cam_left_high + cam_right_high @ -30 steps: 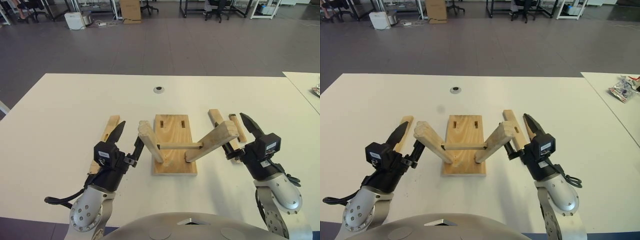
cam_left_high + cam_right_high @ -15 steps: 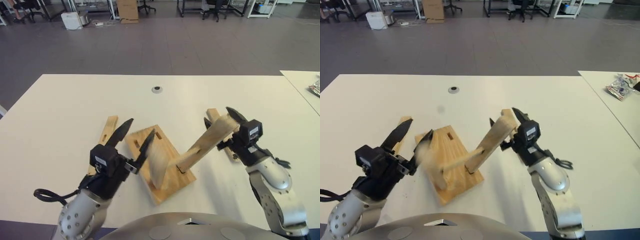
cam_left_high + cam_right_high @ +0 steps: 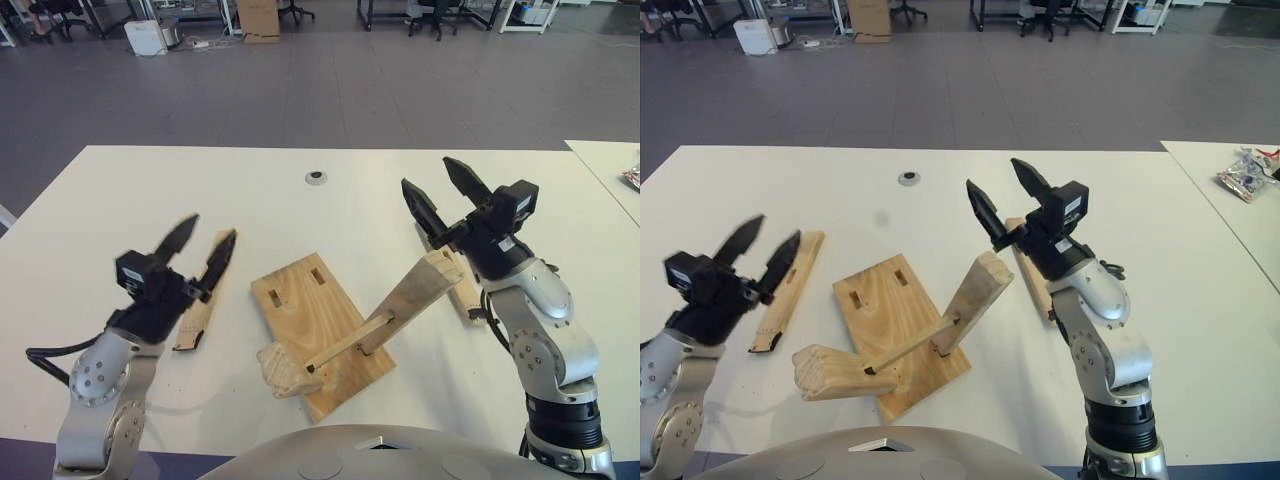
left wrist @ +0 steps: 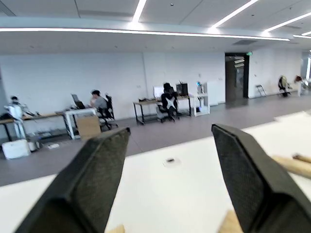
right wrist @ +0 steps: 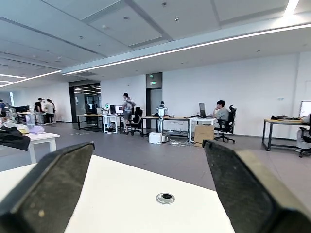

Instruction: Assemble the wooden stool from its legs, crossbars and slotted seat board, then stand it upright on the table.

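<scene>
- Head camera: the slotted seat board [image 3: 322,318] lies flat on the white desk [image 3: 120,200], turned on a diagonal, its two slots at the far end.
- Across the board sits a half-built frame, two legs joined by a thin crossbar [image 3: 345,345].
- The right leg [image 3: 415,295] stands tilted, with its lower end on the board's right edge and its upper end pointing up and to the right.
- The left leg [image 3: 285,368] stands tilted up from the board, leaning to the near left.
- A loose leg [image 3: 790,290] lies flat on the desk to the left of the board. The left gripper [image 3: 205,235] hangs over it with its fingers spread, holding nothing.
- The right gripper [image 3: 430,178] is lifted above the right leg's top, apart from it. Its fingers are spread and point away, holding nothing.
- More loose wooden pieces [image 3: 1030,270] lie on the desk just behind the right arm. A small round grommet [image 3: 316,178] sits farther back on the desk.
- Left wrist camera: two black fingers [image 4: 92,179] stand wide apart with nothing between them. Beyond them are the desk top, the grommet, and a wooden end [image 4: 291,165] at the edge.
- Right wrist camera: both fingers [image 5: 248,194] are held wide apart, framing bare desk and the grommet.
</scene>
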### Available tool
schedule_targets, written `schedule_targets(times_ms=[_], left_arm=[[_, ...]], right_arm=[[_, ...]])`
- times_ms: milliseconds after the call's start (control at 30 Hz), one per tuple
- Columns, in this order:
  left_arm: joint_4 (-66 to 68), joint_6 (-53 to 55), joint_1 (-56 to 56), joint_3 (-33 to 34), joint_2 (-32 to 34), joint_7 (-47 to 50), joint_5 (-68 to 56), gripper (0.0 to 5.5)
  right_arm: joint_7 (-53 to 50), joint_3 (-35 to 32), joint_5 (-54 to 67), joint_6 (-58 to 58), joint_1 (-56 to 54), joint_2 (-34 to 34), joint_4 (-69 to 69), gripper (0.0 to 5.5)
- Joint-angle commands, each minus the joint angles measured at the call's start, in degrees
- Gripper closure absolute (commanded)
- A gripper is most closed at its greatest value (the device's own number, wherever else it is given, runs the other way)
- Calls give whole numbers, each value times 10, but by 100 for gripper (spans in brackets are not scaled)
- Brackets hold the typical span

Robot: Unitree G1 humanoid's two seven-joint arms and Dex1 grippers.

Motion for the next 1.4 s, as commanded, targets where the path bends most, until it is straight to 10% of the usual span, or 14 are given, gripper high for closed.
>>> schedule_targets(times_ms=[33, 333, 600, 900, 1167, 1400], left_arm=[[73, 34, 77, -53, 107, -32, 194, 236], [139, 11, -93, -203, 110, -160, 262, 236], [377, -6, -371, -201, 30, -117, 298, 236], [169, 5, -147, -161, 137, -288, 152, 236], [74, 42, -35, -163, 136, -289, 112, 236], [-60, 178, 83, -227, 174, -270, 71, 236]], right_arm=[[18, -36, 2, 9, -7, -27, 46, 133], [29, -26, -36, -29, -7, -13, 90, 133], [23, 3, -58, -42, 15, 15, 79, 133], [73, -16, -67, -55, 13, -23, 123, 133], [453, 66, -141, -7, 2, -346, 280, 133], [562, 115, -112, 31, 76, -385, 175, 133]])
